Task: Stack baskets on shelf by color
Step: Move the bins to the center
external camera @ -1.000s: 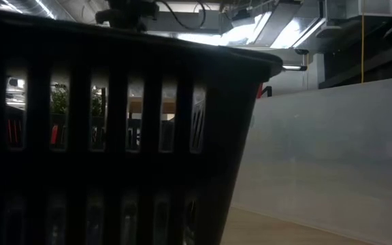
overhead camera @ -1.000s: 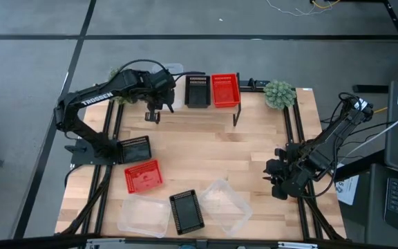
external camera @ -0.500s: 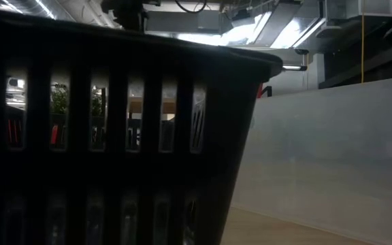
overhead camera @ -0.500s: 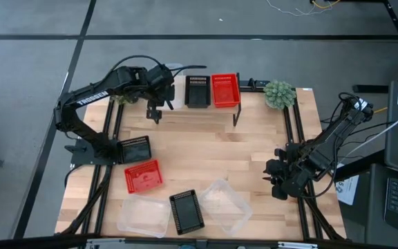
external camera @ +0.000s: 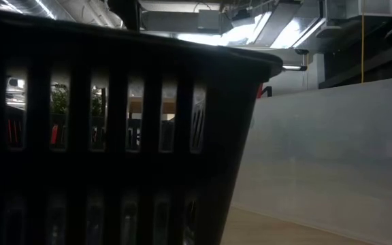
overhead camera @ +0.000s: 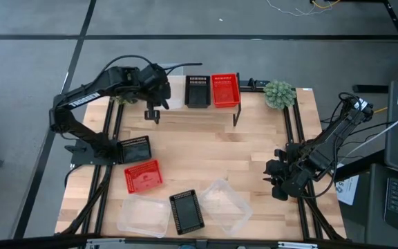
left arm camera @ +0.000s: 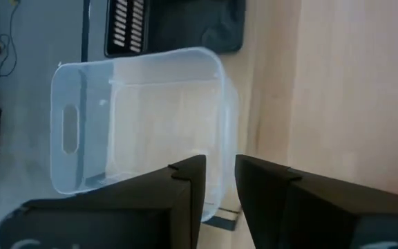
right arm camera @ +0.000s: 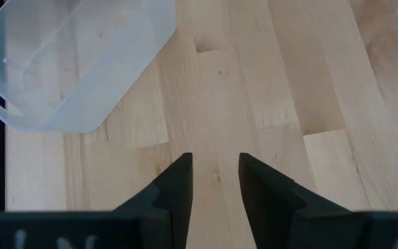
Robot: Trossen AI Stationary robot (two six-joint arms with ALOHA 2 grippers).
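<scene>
On the shelf [overhead camera: 239,104] at the table's far edge stand a clear basket [overhead camera: 175,91], a black basket [overhead camera: 197,90] and a red basket [overhead camera: 225,90], side by side. My left gripper [overhead camera: 152,115] hangs open above the table just in front of the shelf's left end. In its wrist view the clear basket [left arm camera: 140,124] lies beyond the fingers [left arm camera: 220,166], untouched. My right gripper [overhead camera: 279,184] waits open above the table's right side, with nothing between its fingers [right arm camera: 215,162].
Loose on the table's near left are a black basket [overhead camera: 135,149], a red one [overhead camera: 144,177], a clear one [overhead camera: 144,215], another black one [overhead camera: 186,211] and another clear one [overhead camera: 225,205]. A green plant [overhead camera: 280,93] stands at the far right. A black basket [external camera: 114,136] blocks the low view.
My left gripper has risen; the clear basket stays on the shelf. Its fingers keep the same gap.
</scene>
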